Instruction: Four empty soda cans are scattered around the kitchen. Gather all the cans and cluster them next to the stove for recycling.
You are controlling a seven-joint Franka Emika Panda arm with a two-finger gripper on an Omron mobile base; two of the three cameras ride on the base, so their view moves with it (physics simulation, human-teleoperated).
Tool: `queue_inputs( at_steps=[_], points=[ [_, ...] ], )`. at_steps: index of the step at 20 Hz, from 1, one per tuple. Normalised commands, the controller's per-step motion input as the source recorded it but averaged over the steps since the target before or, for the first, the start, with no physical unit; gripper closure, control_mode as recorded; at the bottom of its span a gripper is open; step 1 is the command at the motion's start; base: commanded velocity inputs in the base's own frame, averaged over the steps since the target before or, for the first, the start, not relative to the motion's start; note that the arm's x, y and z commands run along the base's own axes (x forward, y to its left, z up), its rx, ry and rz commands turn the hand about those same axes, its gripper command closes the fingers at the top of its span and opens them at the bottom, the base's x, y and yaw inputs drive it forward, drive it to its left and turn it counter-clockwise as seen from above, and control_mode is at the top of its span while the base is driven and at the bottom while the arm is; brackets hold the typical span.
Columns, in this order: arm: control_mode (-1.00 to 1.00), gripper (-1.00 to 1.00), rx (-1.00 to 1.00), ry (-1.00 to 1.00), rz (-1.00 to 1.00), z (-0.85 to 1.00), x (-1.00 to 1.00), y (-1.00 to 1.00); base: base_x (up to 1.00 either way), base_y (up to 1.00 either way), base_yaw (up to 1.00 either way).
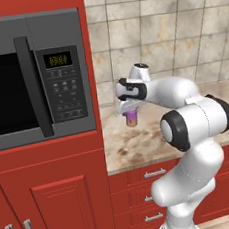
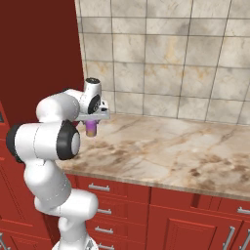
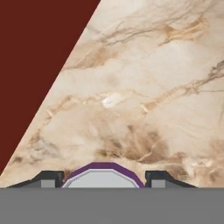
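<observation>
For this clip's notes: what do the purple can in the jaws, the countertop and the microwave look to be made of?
Purple soda can: probably thin metal, with a glossy painted wall and a dull silvery top showing in the hand view. Countertop: looks like polished stone or a marble-patterned laminate, beige with brown veins; which one is unclear. Microwave: seemingly brushed grey metal or plastic, with a dark glassy door window.

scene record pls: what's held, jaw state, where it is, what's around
held: purple soda can, upright
gripper: jaws closed on the can, one on each side of its silvery top
height: can appears lifted clear of the countertop
position: near the red cabinet wall, at the counter's end
nearby: microwave, tiled wall
stove: cannot tell where
</observation>
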Motion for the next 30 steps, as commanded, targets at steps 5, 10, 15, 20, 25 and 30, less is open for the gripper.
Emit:
queue_inputs(
  at_steps=[5, 10, 15, 20, 25, 30],
  points=[
    [-1.00, 1.00, 0.01, 0.00, 0.00, 0.56, -0.27, -0.14, 0.00, 0.00, 0.00],
    [-1.00, 1.00, 0.00, 0.00, 0.00, 0.19, -0.38, -0.06, 0.00, 0.00, 0.00],
    [-1.00, 1.00, 0.00, -0.01, 0.00, 0.08, -0.41, -0.01, 0.00, 0.00, 0.00],
    [-1.00, 1.00, 0.00, -0.01, 0.00, 0.03, -0.37, -0.06, 0.00, 0.00, 0.00],
    [-1.00, 1.00, 0.00, -0.03, 0.00, 0.04, -0.31, -0.08, 0.00, 0.00, 0.00],
    [-1.00, 1.00, 0.00, -0.02, 0.00, 0.03, -0.19, -0.09, 0.00, 0.00, 0.00]
  ],
)
